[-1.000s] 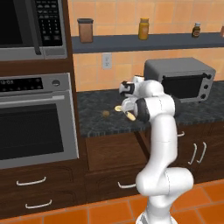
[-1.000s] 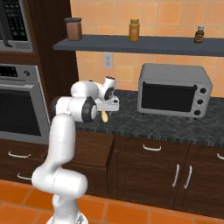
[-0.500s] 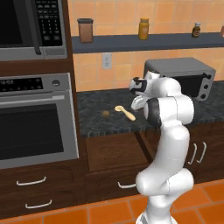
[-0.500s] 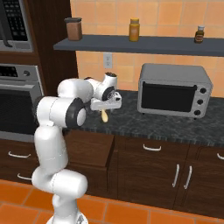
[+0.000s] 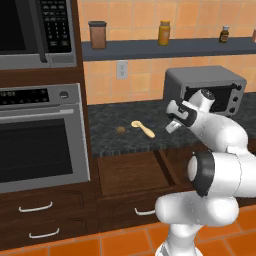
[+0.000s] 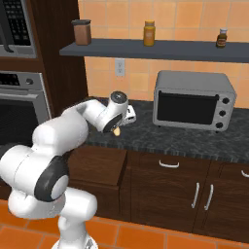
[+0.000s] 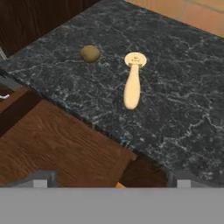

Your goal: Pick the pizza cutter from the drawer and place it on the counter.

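1. The pizza cutter (image 7: 133, 83) lies flat on the dark speckled bench (image 7: 183, 96), near the front edge. It is pale cream-yellow, with a small round disc head and a short handle that grows thicker toward its free end.
2. In the left base view the pizza cutter (image 5: 142, 128) has its head toward the wall and its handle toward the room.
3. A small brown round lump (image 7: 90, 53) sits on the bench just beside the cutter's head, not touching it.
4. The drawer (image 5: 132, 172) stands pulled out below the bench edge, and its flat wood bottom is bare where I can see it.
5. The gripper (image 5: 172, 117) hangs above the bench to the right of the cutter, apart from it. The fingers hold nothing; only their two tips show, wide apart, at the bottom of the hand view.
6. A grey toaster oven (image 6: 194, 99) stands on the bench further right.
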Robot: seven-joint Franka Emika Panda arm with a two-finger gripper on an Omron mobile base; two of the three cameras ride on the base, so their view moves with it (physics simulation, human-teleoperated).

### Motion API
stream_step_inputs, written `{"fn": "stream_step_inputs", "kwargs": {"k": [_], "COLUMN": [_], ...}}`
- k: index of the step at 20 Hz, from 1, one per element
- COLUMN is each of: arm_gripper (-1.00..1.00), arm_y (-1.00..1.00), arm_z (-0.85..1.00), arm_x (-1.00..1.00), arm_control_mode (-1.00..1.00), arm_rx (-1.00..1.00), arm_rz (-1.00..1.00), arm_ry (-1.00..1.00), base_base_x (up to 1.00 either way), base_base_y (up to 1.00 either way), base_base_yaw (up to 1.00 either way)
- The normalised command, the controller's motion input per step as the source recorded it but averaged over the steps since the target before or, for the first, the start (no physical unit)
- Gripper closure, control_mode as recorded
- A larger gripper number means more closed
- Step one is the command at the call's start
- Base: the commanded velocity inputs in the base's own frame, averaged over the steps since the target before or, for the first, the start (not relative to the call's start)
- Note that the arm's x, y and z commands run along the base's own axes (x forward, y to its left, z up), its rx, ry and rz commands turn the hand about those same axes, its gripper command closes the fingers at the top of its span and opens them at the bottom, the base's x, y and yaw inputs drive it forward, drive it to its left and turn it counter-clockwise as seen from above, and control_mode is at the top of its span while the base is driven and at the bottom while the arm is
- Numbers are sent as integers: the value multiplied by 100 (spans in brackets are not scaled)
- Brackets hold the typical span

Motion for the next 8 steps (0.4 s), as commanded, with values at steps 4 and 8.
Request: {"fn": "stream_step_inputs", "kwargs": {"k": [4, 8], "arm_gripper": [-100, -100], "arm_y": [-24, -27], "arm_z": [100, 100], "arm_x": [-100, -100], "arm_control_mode": [-100, -100], "arm_rx": [0, 0], "arm_rz": [0, 0], "arm_ry": [-14, -13], "base_base_x": [0, 0], "base_base_y": [0, 0], "base_base_yaw": [0, 0]}}
